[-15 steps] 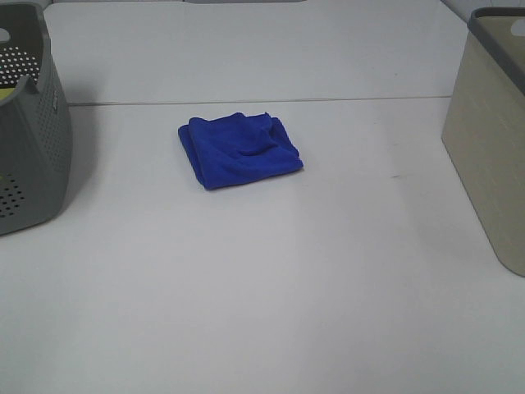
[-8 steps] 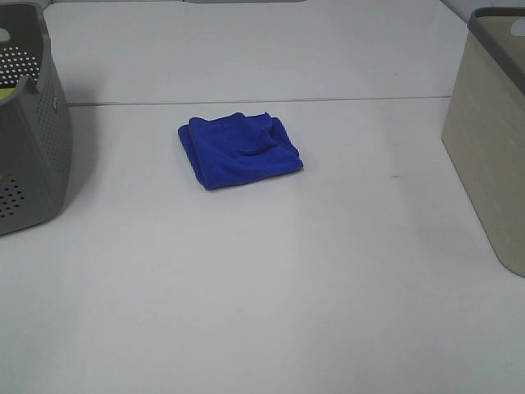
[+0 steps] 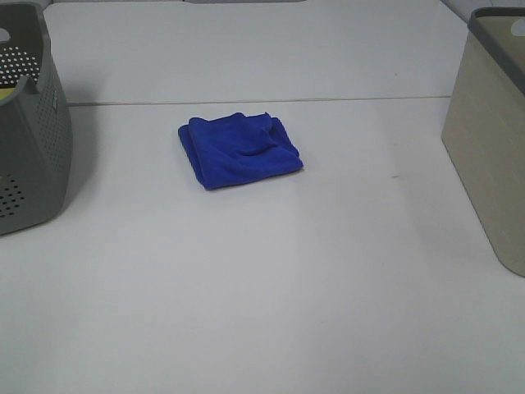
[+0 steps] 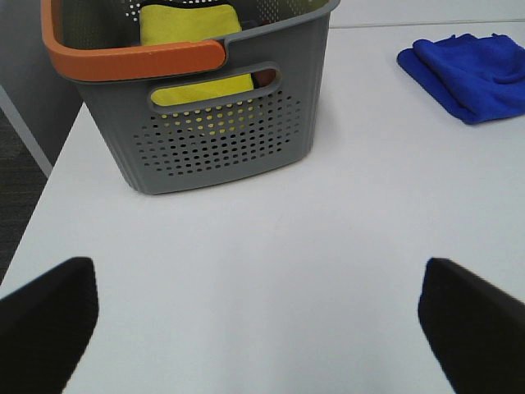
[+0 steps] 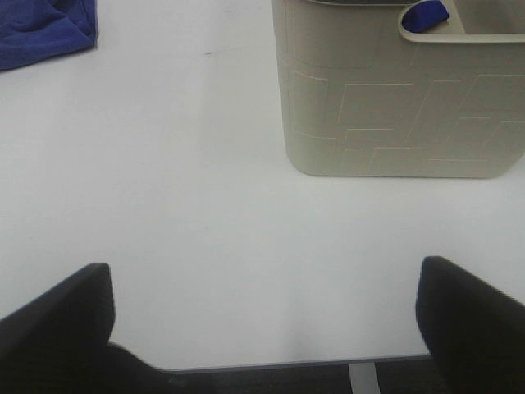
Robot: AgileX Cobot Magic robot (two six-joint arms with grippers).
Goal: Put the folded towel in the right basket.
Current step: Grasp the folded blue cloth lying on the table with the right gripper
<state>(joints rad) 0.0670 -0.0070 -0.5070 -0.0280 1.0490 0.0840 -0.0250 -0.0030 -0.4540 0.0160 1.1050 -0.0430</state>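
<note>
The folded blue towel [image 3: 239, 150] lies flat on the white table, left of centre. It also shows in the left wrist view [image 4: 472, 74] and at the edge of the right wrist view [image 5: 41, 29]. The right basket [image 3: 492, 139] is beige with a grey rim and stands at the table's right edge; the right wrist view [image 5: 394, 107] shows it close. Neither arm shows in the exterior high view. My left gripper [image 4: 258, 283] is open and empty over the table near the grey basket. My right gripper [image 5: 262, 279] is open and empty in front of the beige basket.
A grey perforated basket [image 3: 29, 123] with an orange handle [image 4: 135, 59] stands at the left and holds a yellow cloth [image 4: 189, 25]. A blue item [image 5: 426, 14] lies inside the beige basket. The table's near edge [image 5: 271, 365] is close to the right gripper.
</note>
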